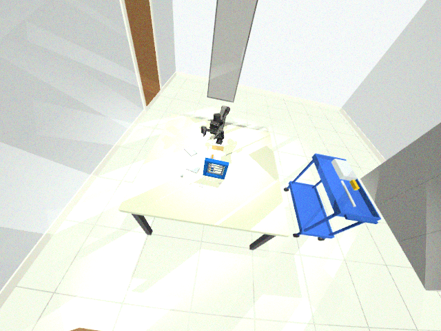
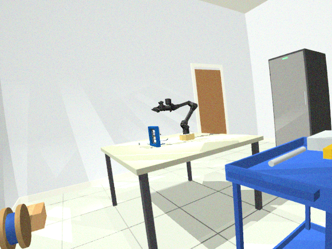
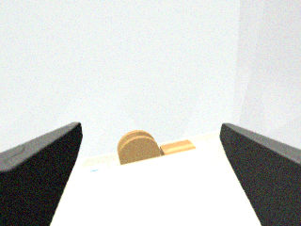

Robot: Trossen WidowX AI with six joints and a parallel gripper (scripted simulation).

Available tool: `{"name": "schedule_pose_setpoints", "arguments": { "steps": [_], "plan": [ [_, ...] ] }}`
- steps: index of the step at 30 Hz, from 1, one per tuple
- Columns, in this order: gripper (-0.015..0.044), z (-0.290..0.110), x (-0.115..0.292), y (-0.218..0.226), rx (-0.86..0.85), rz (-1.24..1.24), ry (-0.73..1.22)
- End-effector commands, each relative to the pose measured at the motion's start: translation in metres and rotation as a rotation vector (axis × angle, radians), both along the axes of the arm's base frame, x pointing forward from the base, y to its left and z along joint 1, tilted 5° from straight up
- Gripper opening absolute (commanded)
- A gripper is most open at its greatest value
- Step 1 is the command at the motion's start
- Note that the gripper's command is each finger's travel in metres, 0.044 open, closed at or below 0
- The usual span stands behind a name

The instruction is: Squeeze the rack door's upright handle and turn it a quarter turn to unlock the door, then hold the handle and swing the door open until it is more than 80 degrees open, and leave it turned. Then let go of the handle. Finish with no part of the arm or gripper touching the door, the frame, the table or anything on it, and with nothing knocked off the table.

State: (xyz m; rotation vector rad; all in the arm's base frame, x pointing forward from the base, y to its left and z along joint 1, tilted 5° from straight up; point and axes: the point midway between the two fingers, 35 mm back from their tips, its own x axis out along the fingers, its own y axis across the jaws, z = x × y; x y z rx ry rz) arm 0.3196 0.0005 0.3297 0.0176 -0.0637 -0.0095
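The small rack with its blue frame [image 1: 217, 161] [image 2: 157, 137] stands upright on the table [image 1: 167, 208] [image 2: 171, 157]. Pale slatted parts show inside the frame in the top view. A small orange piece [image 1: 212, 156] shows just beyond its top edge; I cannot tell whether it is the handle. The door's angle and the handle's turn are too small or hidden to tell. My gripper [image 1: 210, 134] [image 2: 153, 109] [image 3: 152, 130] is open and empty, held high above the table, clear of the rack. The wrist view shows neither rack nor handle.
Small flat pieces [image 1: 193, 169] and a thin outlined item [image 1: 190, 152] lie beside the rack. The arm stands on a yellowish base block [image 1: 218, 147] [image 2: 187, 137]. A blue cart [image 1: 308, 205] [image 2: 267, 184] stands beside the table. A wooden spool [image 2: 22, 225] [image 3: 138, 150] is on the floor.
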Motion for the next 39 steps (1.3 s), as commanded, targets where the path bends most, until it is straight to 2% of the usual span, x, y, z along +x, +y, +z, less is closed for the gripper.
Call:
{"name": "schedule_pose_setpoints", "arguments": {
  "steps": [1,4,21,39],
  "plan": [
    [0.0374,0.000,0.001,0.000,0.000,0.000,0.004],
    [0.0295,-0.007,0.008,0.002,-0.002,0.003,0.065],
    [0.0295,-0.057,0.043,0.014,-0.029,0.026,0.513],
    [0.0295,-0.106,0.045,0.027,-0.085,0.050,0.986]
  ]
}}
